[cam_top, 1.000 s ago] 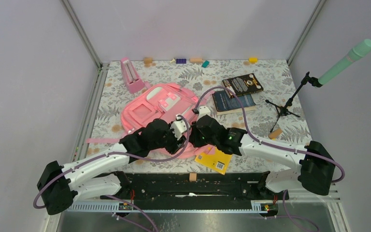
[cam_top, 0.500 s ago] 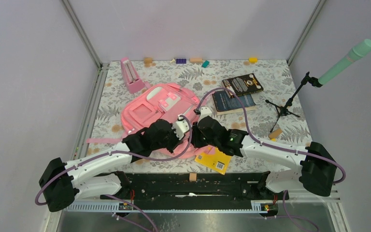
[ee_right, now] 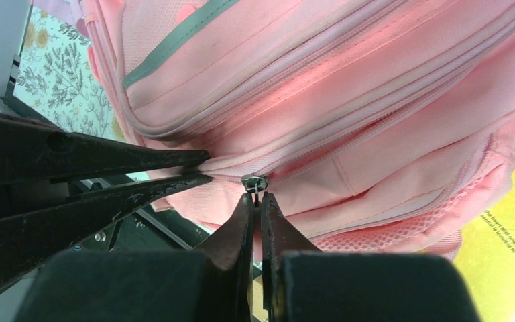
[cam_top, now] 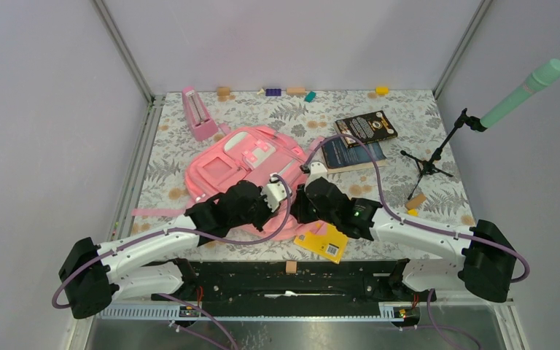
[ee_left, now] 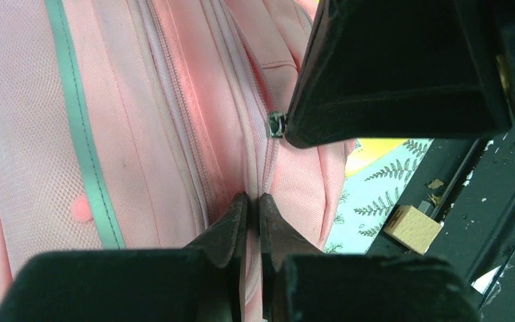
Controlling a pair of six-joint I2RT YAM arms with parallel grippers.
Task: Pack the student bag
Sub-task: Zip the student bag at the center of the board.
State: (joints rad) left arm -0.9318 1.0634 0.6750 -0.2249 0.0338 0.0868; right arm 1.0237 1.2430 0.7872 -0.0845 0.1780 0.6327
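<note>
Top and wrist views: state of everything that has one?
student bag: lying flat, zip closed where it shows
zipper pull: pinched by the right gripper
right gripper: shut on the zipper pull
left gripper: shut on the student bag's fabric at the zip seam
yellow book: closed, flat, one corner under the bag
two dark books: closed, flat, overlapping
pink metronome: upright

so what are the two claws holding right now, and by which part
Both grip the soft pink fabric backpack. The right claw pinches its small metal zipper pull; the left claw pinches the fabric along the zipper seam beside it.
</note>
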